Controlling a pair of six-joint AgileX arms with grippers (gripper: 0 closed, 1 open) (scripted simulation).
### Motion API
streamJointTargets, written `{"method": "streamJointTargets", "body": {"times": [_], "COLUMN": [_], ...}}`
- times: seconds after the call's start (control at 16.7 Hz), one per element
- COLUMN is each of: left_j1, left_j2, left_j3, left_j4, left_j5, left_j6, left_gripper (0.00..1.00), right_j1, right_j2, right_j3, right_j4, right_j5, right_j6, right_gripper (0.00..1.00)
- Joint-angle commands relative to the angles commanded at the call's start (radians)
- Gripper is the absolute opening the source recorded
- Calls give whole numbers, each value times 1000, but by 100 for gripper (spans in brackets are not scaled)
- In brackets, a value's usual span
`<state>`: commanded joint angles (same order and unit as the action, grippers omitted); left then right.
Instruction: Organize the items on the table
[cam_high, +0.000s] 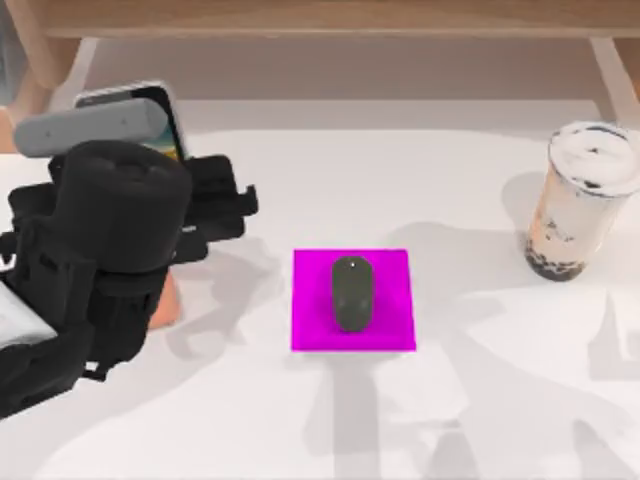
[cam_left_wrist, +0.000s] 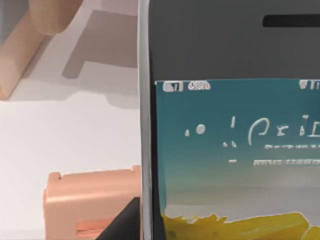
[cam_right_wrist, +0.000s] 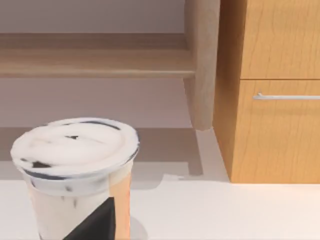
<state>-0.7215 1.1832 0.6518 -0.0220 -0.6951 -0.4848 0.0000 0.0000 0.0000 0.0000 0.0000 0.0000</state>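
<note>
White-edged smartphone (cam_left_wrist: 230, 150) up close, teal and yellow screen facing us, pale orange wedge-shaped stand (cam_left_wrist: 92, 200) just beside it on the white table (cam_left_wrist: 65, 135).

A dark grey computer mouse (cam_high: 351, 293) lies in the middle of the table (cam_high: 450, 400). A smartphone (cam_high: 150, 115) with a colourful screen stands tilted at the far left. A bubble-tea cup (cam_high: 580, 200) stands upright at the right.

The scene is evenly and brightly lit; soft grey shadows are cast across the table (cam_high: 480, 200), lower right especially.
</note>
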Motion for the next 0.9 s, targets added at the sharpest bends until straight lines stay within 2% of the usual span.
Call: {"method": "streamJointTargets", "body": {"times": [0.3, 0.6, 0.9], "left_j1": [134, 140, 140], "left_j2": [76, 88, 88], "left_j3": [-39, -39, -39], "left_j4": [71, 81, 81], "left_j5": [-47, -47, -47], "left_j6": [44, 44, 44], "left_gripper": [0, 0, 38], "right_j1": [0, 0, 0], "right_j2": [0, 0, 0], "right_j3": [0, 0, 0], "right_j4": [0, 0, 0], "right_j5": [0, 0, 0], "right_j6": [0, 0, 0], "right_gripper": [100, 100, 100]}}
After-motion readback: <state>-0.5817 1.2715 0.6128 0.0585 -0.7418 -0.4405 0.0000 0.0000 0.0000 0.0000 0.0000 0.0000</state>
